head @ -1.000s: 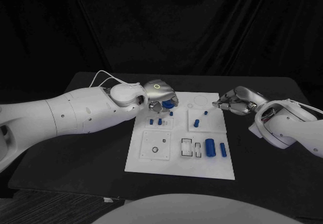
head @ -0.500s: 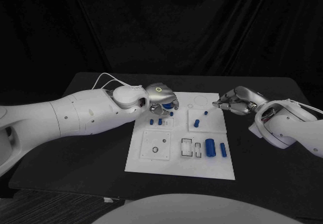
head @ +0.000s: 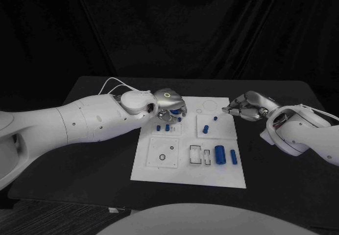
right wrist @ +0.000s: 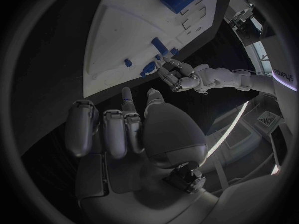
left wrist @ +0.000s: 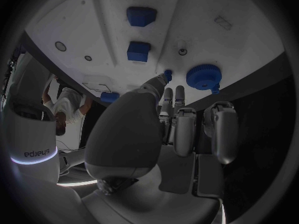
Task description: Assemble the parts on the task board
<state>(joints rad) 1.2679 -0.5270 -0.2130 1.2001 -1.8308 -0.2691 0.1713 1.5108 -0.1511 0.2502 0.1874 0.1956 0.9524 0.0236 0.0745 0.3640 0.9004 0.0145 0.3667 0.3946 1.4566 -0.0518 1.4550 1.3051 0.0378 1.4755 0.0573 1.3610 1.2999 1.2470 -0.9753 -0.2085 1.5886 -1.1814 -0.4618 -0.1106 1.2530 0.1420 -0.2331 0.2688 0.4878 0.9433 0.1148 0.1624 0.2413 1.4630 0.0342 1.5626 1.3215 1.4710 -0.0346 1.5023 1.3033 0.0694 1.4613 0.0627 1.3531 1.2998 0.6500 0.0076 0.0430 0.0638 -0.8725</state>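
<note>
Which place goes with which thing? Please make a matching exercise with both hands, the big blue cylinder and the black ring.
Things:
1. left hand
2. right hand
3. cylinder
4. ring

Places:
A. by the far right corner of the board
B. on the square plate, near left part of the board
C. above the board's far left part
D. lying on the board's near right part

Pairs: 1-C, 2-A, 3-D, 4-B
</note>
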